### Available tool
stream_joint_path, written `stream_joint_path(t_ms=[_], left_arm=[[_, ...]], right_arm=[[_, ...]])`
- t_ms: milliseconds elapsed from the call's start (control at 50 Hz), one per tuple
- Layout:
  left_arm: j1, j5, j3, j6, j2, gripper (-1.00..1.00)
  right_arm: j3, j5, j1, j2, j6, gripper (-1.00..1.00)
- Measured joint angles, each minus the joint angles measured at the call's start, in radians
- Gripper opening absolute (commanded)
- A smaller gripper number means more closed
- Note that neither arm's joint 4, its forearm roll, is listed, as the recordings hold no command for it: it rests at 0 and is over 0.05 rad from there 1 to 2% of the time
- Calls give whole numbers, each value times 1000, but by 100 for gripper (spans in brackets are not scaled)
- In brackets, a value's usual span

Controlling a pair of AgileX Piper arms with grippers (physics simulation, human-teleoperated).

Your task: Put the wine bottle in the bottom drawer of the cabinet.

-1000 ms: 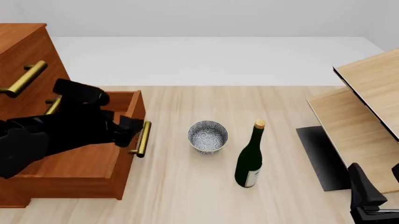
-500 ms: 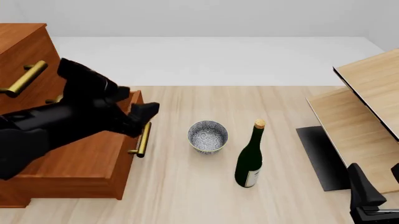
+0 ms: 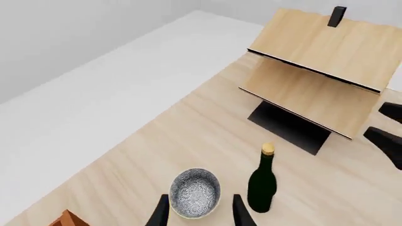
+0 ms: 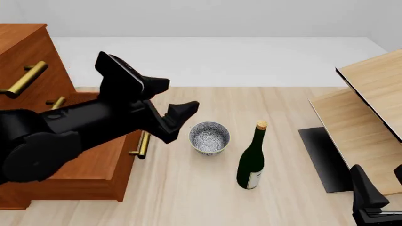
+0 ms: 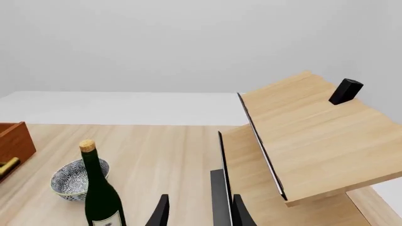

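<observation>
Wine bottle (image 4: 253,157): it stands up straight in the middle of the table (image 4: 188,197), nearer the front edge than the back, just beside the bowl (image 4: 209,137) on the bowl's right. Nothing holds it.
How it will handle: I think it is glass, so hard, smooth, slippery and easy to break. It is tall and thin with a heavy bottom, so a bump near the cork could tip it over.
Where to hold: I would grab the wide round body just above the white label, not the thin neck.
Bottom drawer (image 4: 94,167): it is pulled out from the cabinet (image 4: 28,52) at the table's left edge, with its brass handle (image 4: 144,145) facing the bowl.
Left gripper (image 4: 169,120): it hangs over the drawer's front, close to the bowl, its fingers spread apart and holding nothing.
Right gripper (image 5: 197,214): it waits at the table's front right corner, fingers apart, holding nothing.
Front view only: it shows the cabinet and the big left arm.
Left wrist view only: it shows the bowl sitting between the left fingers' tips, the bottle to one side.
Wrist views only: they show a small black block (image 5: 346,91) on the pale wood furniture.
</observation>
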Motion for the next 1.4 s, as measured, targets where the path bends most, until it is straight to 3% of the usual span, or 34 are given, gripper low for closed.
stream_joint_path(t_ms=[820, 1400], left_arm=[[-174, -124, -149, -16, 251, 100], [-221, -182, -225, -11, 420, 100]], right_arm=[[0, 2, -4, 0, 10, 100], [0, 1, -15, 0, 18, 100]])
